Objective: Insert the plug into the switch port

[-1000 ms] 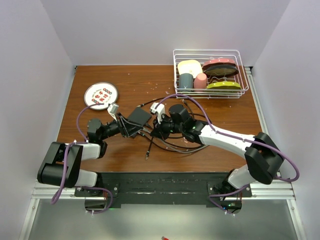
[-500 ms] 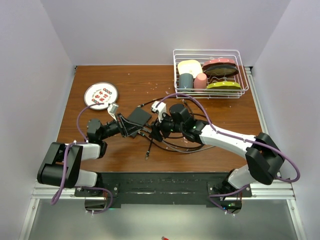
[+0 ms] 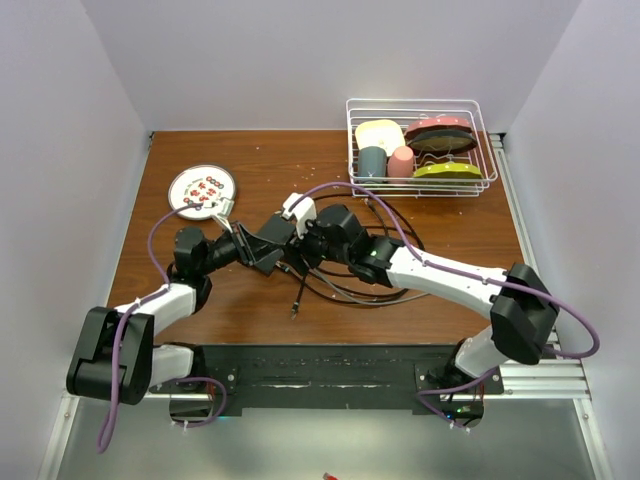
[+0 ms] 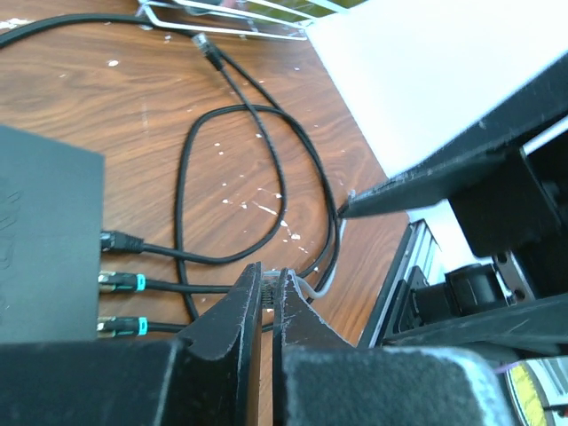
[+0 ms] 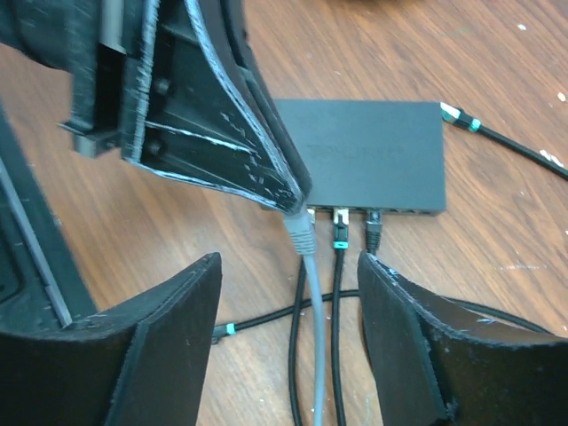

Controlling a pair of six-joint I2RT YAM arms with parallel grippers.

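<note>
right gripper (image 5: 288,266), lower centre: spread wide, holding nothing | grey plug (image 5: 300,232), mid-frame: pinched in closed left gripper (image 4: 271,280), nose in the air, away from switch (image 5: 373,160), upper centre | judged: not yet inserted; seating and release remain

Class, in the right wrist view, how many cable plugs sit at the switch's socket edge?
3: a partly hidden plug left, a teal-banded plug middle, a black plug right. The left gripper may hide more.
</note>
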